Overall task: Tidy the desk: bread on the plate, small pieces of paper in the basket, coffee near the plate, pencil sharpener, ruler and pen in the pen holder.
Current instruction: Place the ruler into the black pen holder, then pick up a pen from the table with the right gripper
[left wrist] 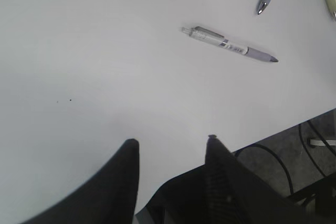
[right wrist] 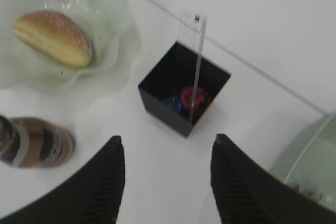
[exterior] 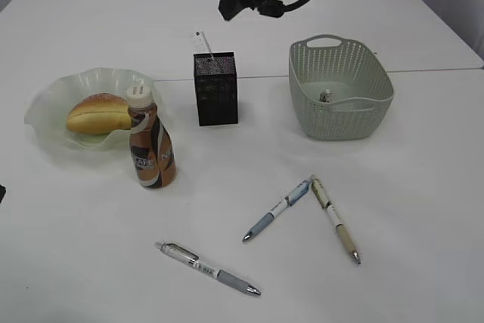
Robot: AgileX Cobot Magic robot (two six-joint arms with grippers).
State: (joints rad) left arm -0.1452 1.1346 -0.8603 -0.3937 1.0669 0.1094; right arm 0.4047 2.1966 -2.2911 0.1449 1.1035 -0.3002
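The right pincer point(right wrist: 167, 177) is seen released and empty, jaws apart, hanging above the black pen holder point(right wrist: 181, 95). Directly below and ahead of it the clear ruler point(right wrist: 195, 66) stands upright in the holder, with a red item and a blue item, likely the sharpener, at the bottom. To its left the bread point(right wrist: 52, 38) lies on the green plate point(right wrist: 118, 51), and the coffee bottle point(right wrist: 34, 142) stands just beside the plate rim. To its right the basket point(right wrist: 310, 166) holds something small and pale, probably the paper.

The left pincer point(left wrist: 170, 145) is also released and empty, well above bare tabletop point(left wrist: 105, 66) near the front edge. Ahead and to its right a grey pen point(left wrist: 230, 44) lies flat, with two more pens point(exterior: 276, 211) point(exterior: 334, 219) further out, touching at their upper ends.

Pens are judged the remaining step. The nearest pen should be approached from above, jaws set across the barrel at mid-length, closed squarely so it is not rolled away. When dropped, the tip should be lowered well inside the holder, clear of the ruler.
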